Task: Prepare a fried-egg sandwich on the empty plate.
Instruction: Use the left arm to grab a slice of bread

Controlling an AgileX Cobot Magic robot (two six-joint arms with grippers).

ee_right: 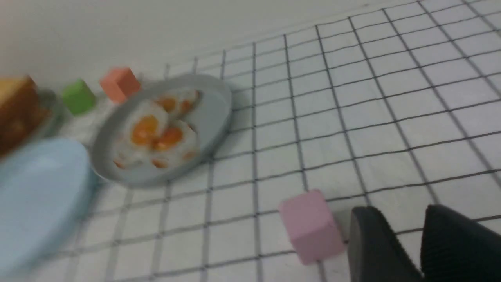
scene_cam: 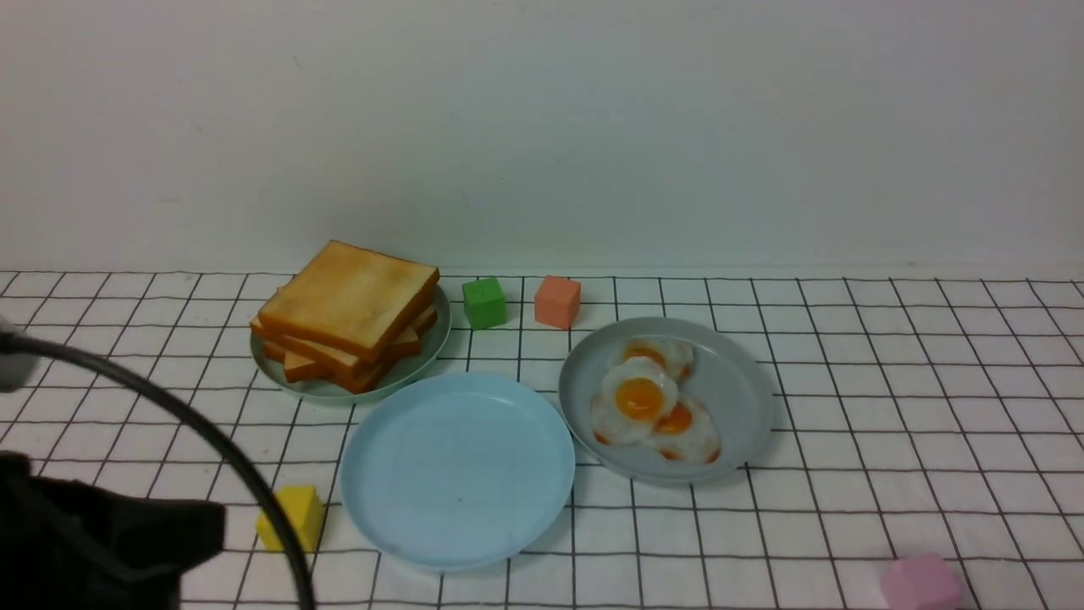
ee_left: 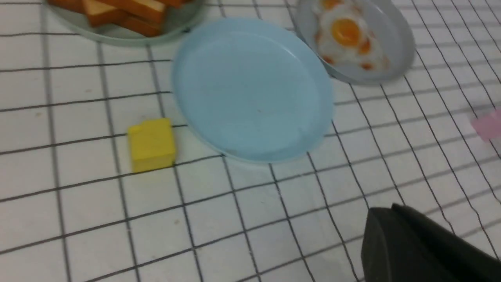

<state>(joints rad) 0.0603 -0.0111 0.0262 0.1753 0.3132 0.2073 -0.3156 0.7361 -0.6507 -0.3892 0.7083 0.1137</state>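
The empty sky-blue plate (scene_cam: pixel 457 466) lies at the table's front centre; it also shows in the left wrist view (ee_left: pixel 250 90) and the right wrist view (ee_right: pixel 35 196). A stack of toast slices (scene_cam: pixel 349 296) sits on a pale green plate (scene_cam: pixel 275 366) behind it on the left. Three fried eggs (scene_cam: pixel 641 396) lie on a grey-blue plate (scene_cam: pixel 732 398) to its right. My left gripper (ee_left: pixel 381 211) is shut and empty, above the table to the left of the blue plate. My right gripper (ee_right: pixel 399 215) is open and empty beside a pink cube (ee_right: pixel 309 223).
A green cube (scene_cam: pixel 484 302) and an orange cube (scene_cam: pixel 557 301) stand at the back between the plates. A yellow cube (scene_cam: pixel 292 517) sits left of the blue plate, a pink cube (scene_cam: pixel 921 583) at the front right. My left arm and its cable (scene_cam: pixel 212 440) cross the lower left.
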